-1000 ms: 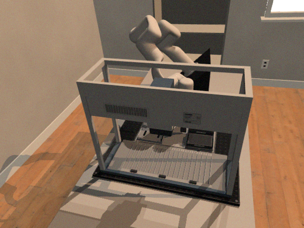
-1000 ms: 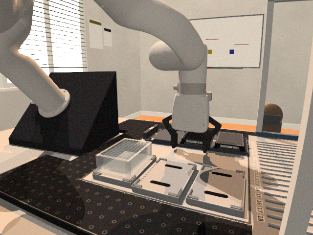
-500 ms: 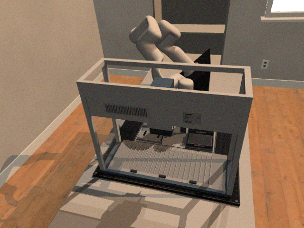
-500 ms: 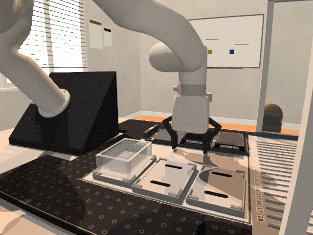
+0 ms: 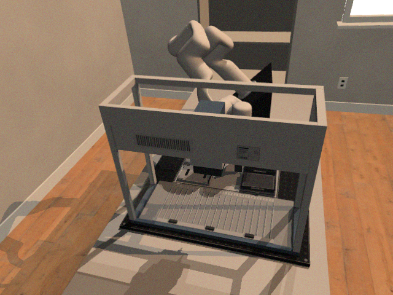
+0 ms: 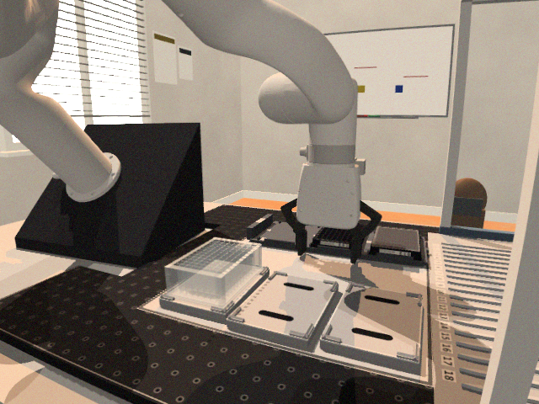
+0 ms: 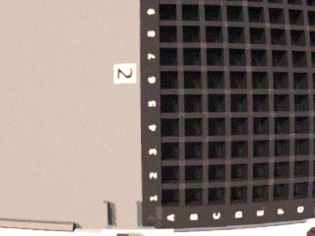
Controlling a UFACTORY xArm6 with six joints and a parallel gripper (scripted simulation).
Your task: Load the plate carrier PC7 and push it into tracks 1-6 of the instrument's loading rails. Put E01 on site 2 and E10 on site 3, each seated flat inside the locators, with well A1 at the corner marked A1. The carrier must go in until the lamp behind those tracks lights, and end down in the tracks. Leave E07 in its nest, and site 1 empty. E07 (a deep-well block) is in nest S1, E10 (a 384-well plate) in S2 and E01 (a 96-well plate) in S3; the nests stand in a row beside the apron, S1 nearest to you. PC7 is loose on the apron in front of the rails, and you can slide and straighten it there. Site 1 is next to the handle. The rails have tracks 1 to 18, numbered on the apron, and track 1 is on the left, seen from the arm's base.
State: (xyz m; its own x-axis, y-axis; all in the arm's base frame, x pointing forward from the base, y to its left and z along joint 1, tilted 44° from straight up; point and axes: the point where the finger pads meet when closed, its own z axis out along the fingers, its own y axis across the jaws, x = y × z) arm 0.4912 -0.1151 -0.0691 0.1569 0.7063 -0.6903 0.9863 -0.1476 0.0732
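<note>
The gripper is held wide open and empty beside what seems the dark plate on the carrier.

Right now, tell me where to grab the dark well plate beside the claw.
Probably the two opposite outer side walls of the plate, coming straight down. It lies flat on the carrier, its top is all open wells with no handle, and the open claw is down beside it with both fingers on the same side.
</note>
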